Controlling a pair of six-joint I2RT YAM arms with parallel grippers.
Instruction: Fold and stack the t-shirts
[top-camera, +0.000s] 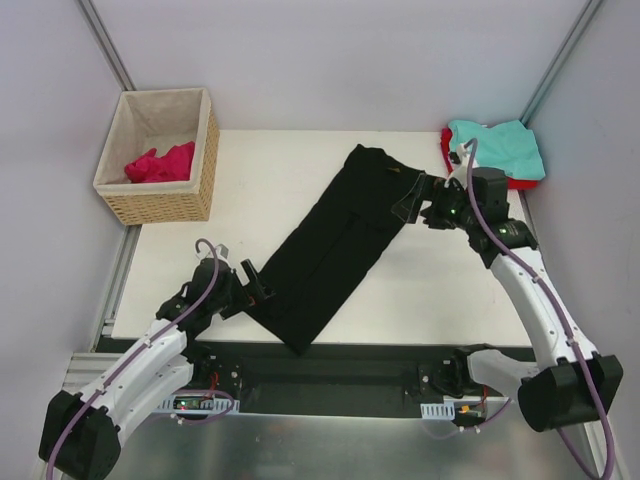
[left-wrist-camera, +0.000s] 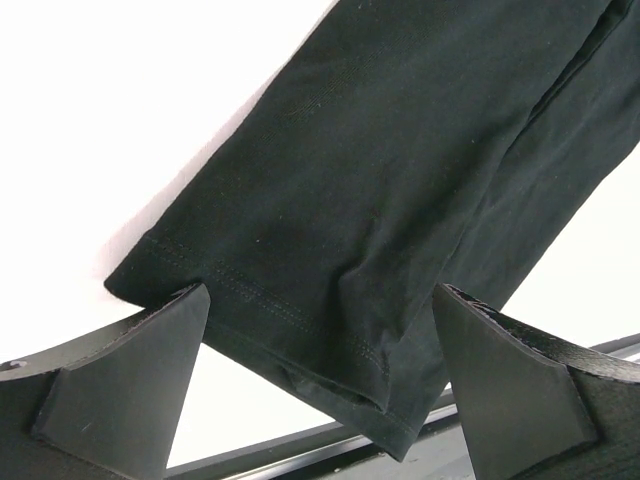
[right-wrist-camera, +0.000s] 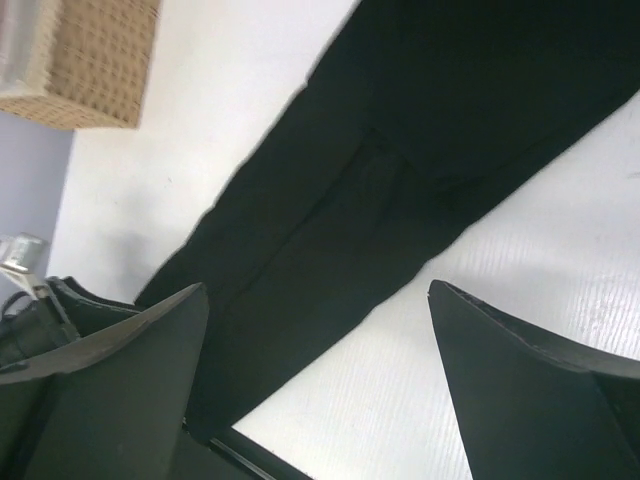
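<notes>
The black t-shirt (top-camera: 335, 245) lies folded into a long strip, running diagonally across the white table (top-camera: 450, 290). Its lower hem corner (left-wrist-camera: 400, 425) reaches past the table's front edge. My left gripper (top-camera: 255, 283) stands open beside that lower end, the hem (left-wrist-camera: 300, 300) showing between its fingers, nothing pinched. At the strip's upper right end my right gripper (top-camera: 412, 200) is open too, above cloth (right-wrist-camera: 450, 90) and bare table. A teal t-shirt (top-camera: 500, 148) rests on a red one (top-camera: 520, 182) at the back right corner. The magenta-pink t-shirt (top-camera: 160, 165) sits in the basket.
The wicker basket (top-camera: 205, 160) with beige lining stands at the back left corner, its side (right-wrist-camera: 95, 60) also in the right wrist view. A black rail (top-camera: 350, 365) runs along the table's front edge. Grey walls close in the back and sides.
</notes>
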